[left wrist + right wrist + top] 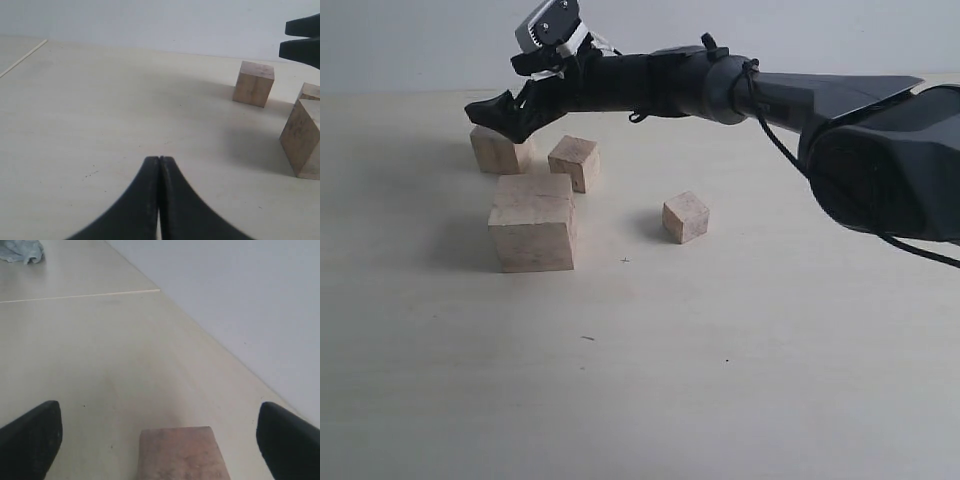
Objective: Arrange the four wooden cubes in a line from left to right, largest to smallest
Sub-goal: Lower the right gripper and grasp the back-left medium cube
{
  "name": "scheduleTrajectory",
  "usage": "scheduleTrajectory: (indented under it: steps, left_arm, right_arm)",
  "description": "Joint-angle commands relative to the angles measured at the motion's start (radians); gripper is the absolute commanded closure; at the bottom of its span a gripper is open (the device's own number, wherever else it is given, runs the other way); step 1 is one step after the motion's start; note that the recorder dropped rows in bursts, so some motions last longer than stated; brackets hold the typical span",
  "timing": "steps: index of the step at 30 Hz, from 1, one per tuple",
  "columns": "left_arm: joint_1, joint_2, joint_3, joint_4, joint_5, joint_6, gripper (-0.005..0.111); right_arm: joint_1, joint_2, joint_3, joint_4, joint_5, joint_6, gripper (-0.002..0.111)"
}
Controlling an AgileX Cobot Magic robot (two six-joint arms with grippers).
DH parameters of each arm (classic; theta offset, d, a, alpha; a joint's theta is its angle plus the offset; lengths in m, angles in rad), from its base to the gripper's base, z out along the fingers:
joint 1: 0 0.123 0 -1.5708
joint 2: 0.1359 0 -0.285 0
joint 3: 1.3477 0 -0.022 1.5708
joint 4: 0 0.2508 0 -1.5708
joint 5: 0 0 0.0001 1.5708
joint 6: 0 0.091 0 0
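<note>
My right claw [500, 118] hangs wide open and empty over the rear pale beige wooden cube [498, 152]; left claw [159, 170] closed, idle. Largest cube [532, 222], mid-sized cube [574, 162] and smallest cube [686, 217] sit scattered on the pale bench [740, 360]. No row formed: ordering outstanding, I judge

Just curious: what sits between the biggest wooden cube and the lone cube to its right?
Nothing; in the exterior view only bare table separates the biggest wooden cube from the lone cube.
</note>
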Motion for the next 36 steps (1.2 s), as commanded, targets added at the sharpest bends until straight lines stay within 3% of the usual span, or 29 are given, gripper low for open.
scheduleTrajectory:
  steps: [1, 6, 11, 36]
  left_arm:
    - [-0.008, -0.006, 0.0, 0.003, -0.012, -0.001, 0.107]
    - [-0.008, -0.006, 0.0, 0.003, -0.012, -0.001, 0.107]
    - [-0.008, -0.006, 0.0, 0.003, -0.012, -0.001, 0.107]
    - [-0.008, -0.006, 0.0, 0.003, -0.012, -0.001, 0.107]
  right_arm:
    - [-0.007, 0.03, -0.031, -0.004, -0.035, -0.009, 0.008]
    - [-0.009, 0.063, -0.031, -0.016, -0.036, -0.009, 0.008]
    - [-0.014, 0.079, -0.031, -0.034, -0.043, -0.011, 0.017]
    - [-0.054, 0.116, -0.04, -0.012, 0.058, -0.032, 0.018]
